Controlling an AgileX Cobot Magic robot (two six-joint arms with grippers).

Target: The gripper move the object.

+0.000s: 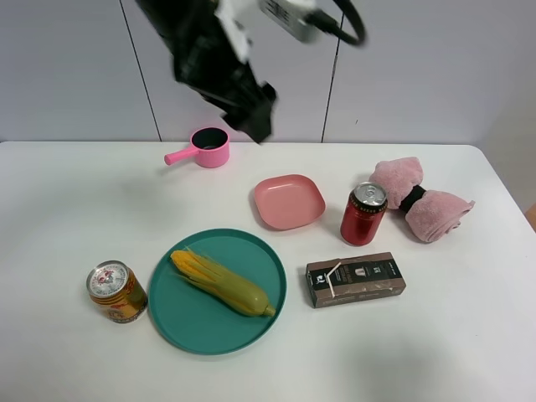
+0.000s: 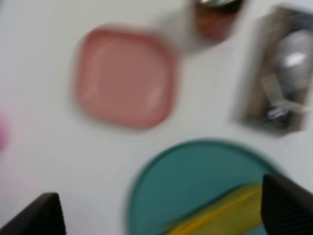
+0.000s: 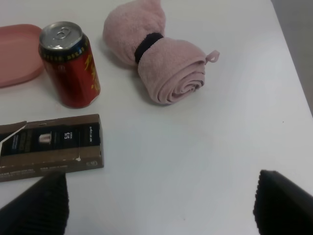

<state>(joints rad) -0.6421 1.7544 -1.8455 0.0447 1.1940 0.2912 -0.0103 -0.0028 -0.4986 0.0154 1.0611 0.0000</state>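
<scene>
The flat dark brown rectangular carton lies on its broad face on the white table, at the near right of centre in the high view, with its long axis running nearly left to right and its right end tipped slightly toward the far side; a white strip crosses its left end diagonally. Nothing touches the carton. To its left sits the round teal plate carrying a yellow-green ear of corn laid diagonally, and just beside the plate's left rim stands a gold printed can. Just beyond the carton stands the red can with a silver top, upright and apart from the carton. Left of the red can rests a pink square dish; right of it lies a rolled pink towel bound by a black band. Farther back stands a small pink pot with a side handle. The left gripper hangs above the far-middle of the table, blurred in the high view; its black fingertips stand wide apart, holding nothing, over the teal plate. The right gripper likewise shows its two fingertips spread wide and empty, with the carton near one fingertip.
</scene>
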